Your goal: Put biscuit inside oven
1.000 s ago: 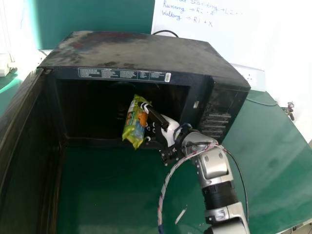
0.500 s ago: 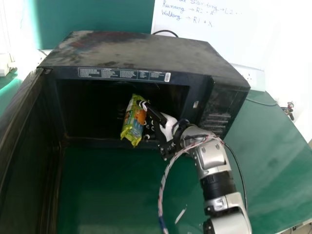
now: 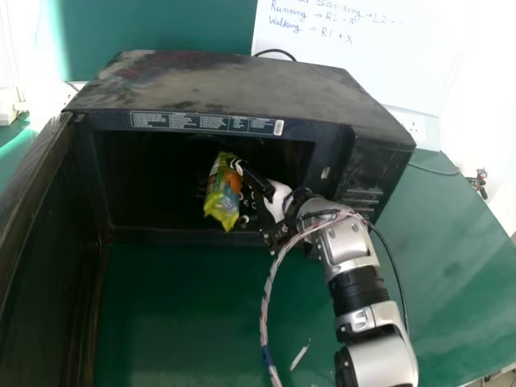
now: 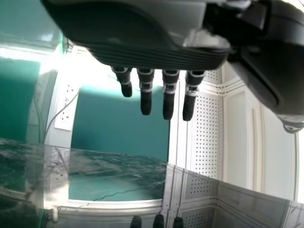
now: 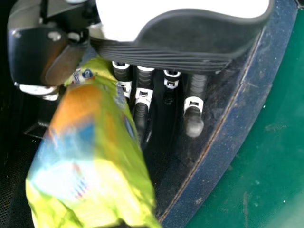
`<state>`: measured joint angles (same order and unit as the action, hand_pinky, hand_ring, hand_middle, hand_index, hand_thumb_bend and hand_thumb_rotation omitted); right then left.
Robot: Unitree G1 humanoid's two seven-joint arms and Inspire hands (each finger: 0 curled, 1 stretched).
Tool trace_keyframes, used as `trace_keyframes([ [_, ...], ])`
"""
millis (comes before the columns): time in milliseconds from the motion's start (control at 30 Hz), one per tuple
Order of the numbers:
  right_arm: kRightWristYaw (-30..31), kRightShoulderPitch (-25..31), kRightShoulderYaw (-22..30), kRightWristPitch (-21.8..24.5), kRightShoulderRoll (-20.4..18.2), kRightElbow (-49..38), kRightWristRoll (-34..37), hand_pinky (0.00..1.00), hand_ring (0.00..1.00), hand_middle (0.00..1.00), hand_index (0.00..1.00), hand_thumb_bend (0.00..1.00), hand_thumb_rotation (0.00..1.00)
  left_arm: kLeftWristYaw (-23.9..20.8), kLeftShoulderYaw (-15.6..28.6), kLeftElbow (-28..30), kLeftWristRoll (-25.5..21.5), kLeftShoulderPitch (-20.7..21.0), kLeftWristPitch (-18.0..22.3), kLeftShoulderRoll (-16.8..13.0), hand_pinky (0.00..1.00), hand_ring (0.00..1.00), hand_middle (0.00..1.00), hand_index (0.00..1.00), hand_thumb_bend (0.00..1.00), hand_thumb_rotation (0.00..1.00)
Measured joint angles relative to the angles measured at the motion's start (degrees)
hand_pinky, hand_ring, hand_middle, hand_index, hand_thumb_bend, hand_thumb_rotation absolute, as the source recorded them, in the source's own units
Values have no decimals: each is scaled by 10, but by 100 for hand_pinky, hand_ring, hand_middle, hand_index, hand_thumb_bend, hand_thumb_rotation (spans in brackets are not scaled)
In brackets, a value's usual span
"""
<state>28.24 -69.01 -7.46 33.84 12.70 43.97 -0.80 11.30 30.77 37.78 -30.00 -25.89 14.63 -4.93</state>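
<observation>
Your right arm (image 3: 351, 250) enters the head view from the bottom edge, on the right side; it slants forward and to the left, elbow end nearest you, with the wrist at the mouth of the oven (image 3: 226, 76); a striped cable (image 3: 264, 314) loops off the wrist and hangs to the left of the forearm. Your right hand (image 3: 278, 203) points forward and left, its back partly up; it is clamped on the biscuit packet (image 3: 221, 197), thumb against fingers at the packet's upper end; other fingers (image 5: 194, 124) extend alongside, off the wrapper. The packet slants down on the left of the hand, before the dark inside of the oven; the oven's control panel (image 3: 359, 197) stands to the right of the hand; the open door (image 3: 44, 250) is well apart to its left; the green table (image 3: 193, 314) lies below and nearer you. Your left hand (image 4: 142, 40), in the left wrist view, is idle; its fingers (image 4: 146, 102) are straight, slightly apart from one another; they hold nothing.
</observation>
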Motion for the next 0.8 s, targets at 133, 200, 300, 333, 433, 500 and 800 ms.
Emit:
trace_keyframes([
  [133, 1, -3, 1, -18, -3, 19, -1, 12, 18, 47, 56, 57, 0, -1, -1, 1, 0, -1, 0, 1, 97, 92, 91, 88, 96, 95],
  [200, 0, -6, 1, -23, -6, 27, -2, 11, 17, 47, 57, 57, 0, -1, -1, 1, 0, -2, 0, 1, 97, 92, 92, 88, 96, 95],
  [300, -5, -16, 5, -25, -11, 42, -3, 13, 19, 47, 61, 57, 0, -1, -1, 2, 0, -2, 0, 2, 98, 92, 92, 89, 96, 95],
  [333, -7, -18, 6, -27, -12, 44, -3, 12, 18, 47, 65, 57, 0, -1, -1, 2, 0, -3, 0, 2, 98, 92, 92, 88, 96, 95],
  [433, -9, -22, 9, -30, -15, 50, -3, 11, 17, 47, 71, 57, 0, -1, -2, 2, 0, -3, 1, 2, 99, 93, 92, 89, 96, 95],
  [500, -11, -26, 10, -33, -18, 54, -3, 11, 17, 47, 66, 57, 0, 0, -2, 2, -1, -4, 1, 2, 99, 93, 93, 89, 96, 95],
  [800, -11, -48, 16, -44, -26, 78, -3, 8, 14, 47, 65, 57, 0, 1, -4, 3, -2, -5, 1, 2, 100, 93, 93, 90, 96, 96],
])
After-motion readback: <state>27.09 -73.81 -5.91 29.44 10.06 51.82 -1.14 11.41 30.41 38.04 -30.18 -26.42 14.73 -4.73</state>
